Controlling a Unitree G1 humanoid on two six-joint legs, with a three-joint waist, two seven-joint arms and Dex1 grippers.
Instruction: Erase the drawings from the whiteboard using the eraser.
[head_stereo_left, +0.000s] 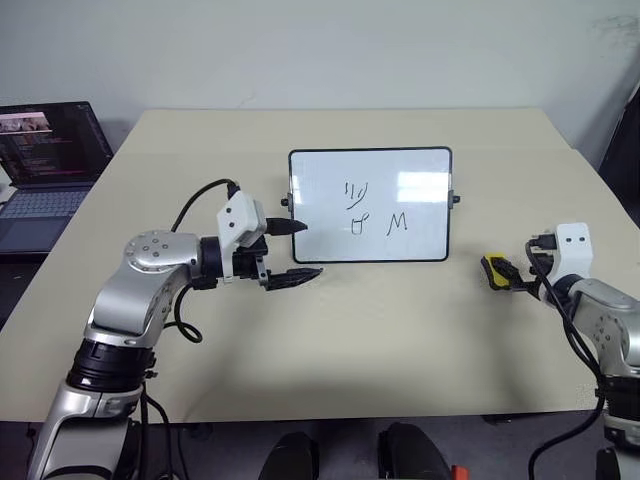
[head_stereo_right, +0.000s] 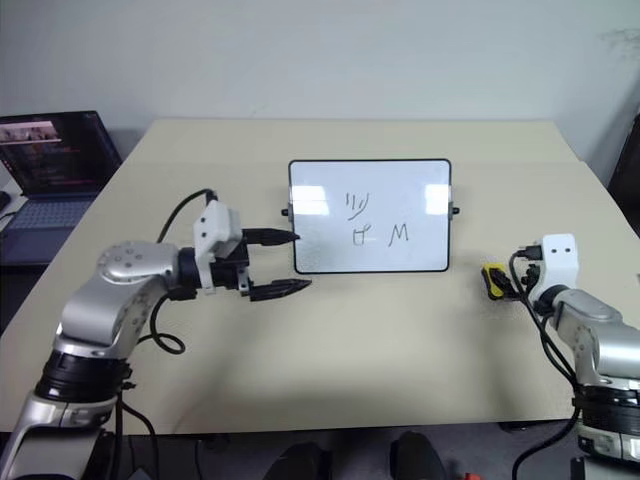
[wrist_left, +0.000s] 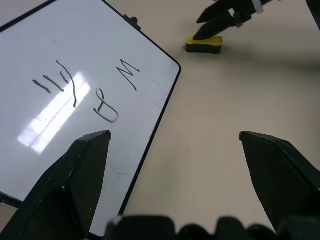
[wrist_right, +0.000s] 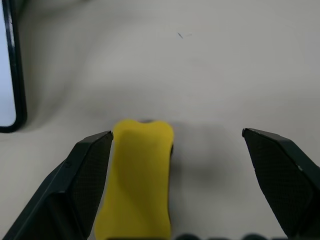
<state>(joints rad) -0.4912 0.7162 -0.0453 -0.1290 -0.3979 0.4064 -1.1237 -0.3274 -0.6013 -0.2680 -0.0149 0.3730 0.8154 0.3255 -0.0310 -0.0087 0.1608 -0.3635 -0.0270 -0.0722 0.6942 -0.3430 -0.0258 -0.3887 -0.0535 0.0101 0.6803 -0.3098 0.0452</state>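
Your left gripper (head_stereo_left: 296, 250) spread wide, empty, at whiteboard (head_stereo_left: 420, 170) left edge. Whiteboard propped up mid-tabletop (head_stereo_left: 350, 340); drawings (head_stereo_left: 372, 208) intact at centre. Eraser (head_stereo_left: 493, 270) right of whiteboard, between your right gripper (wrist_right: 175, 145) fingers, released, ungripped.

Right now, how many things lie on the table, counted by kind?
Whiteboard: 1
Eraser: 1
Total: 2

Even overhead light glares off the whiteboard (head_stereo_left: 370, 205); soft shadows.
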